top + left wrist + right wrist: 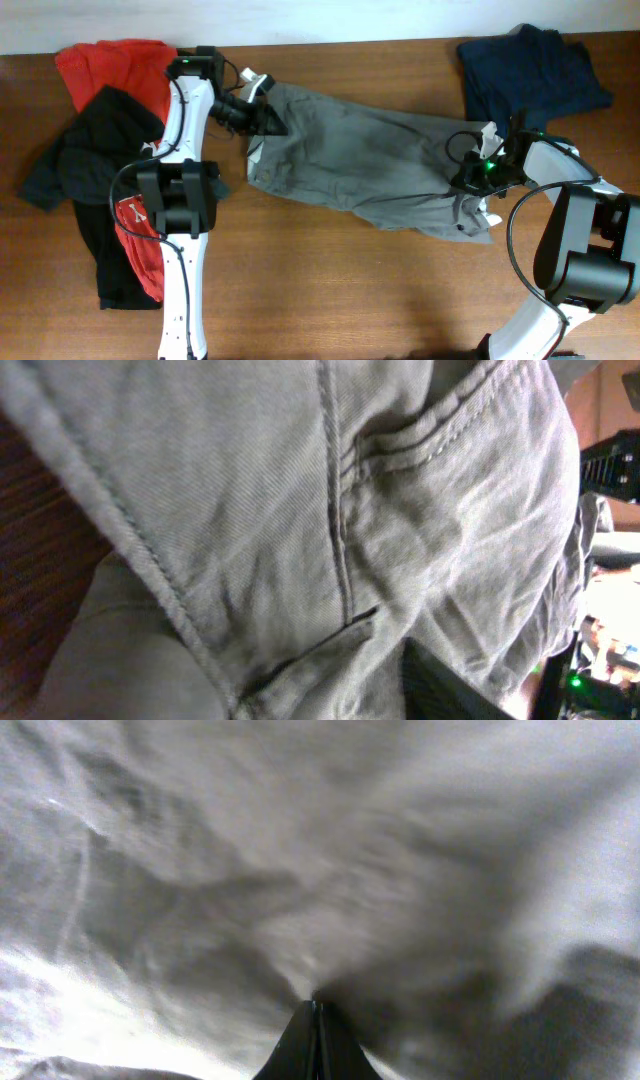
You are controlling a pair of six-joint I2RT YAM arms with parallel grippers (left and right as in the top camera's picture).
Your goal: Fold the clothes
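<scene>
The grey shorts [370, 160] lie wrinkled and spread across the middle of the table. My left gripper [268, 120] sits at their left end, jaws apart. In the left wrist view the shorts [300, 510] fill the frame, and only one dark finger [450, 685] shows beside a fold. My right gripper [470, 182] is at the shorts' right end by the pale lining. In the right wrist view its fingertips [316, 1010] are pressed together, with folds of grey cloth [300, 870] drawn into them. A red shirt [110, 62] and a black shirt [95, 150] lie heaped at the left.
A dark navy folded garment [530, 70] rests at the back right corner. The wooden table [350, 290] shows bare along the front. The left arm's white body [180, 250] runs over the red and black shirts.
</scene>
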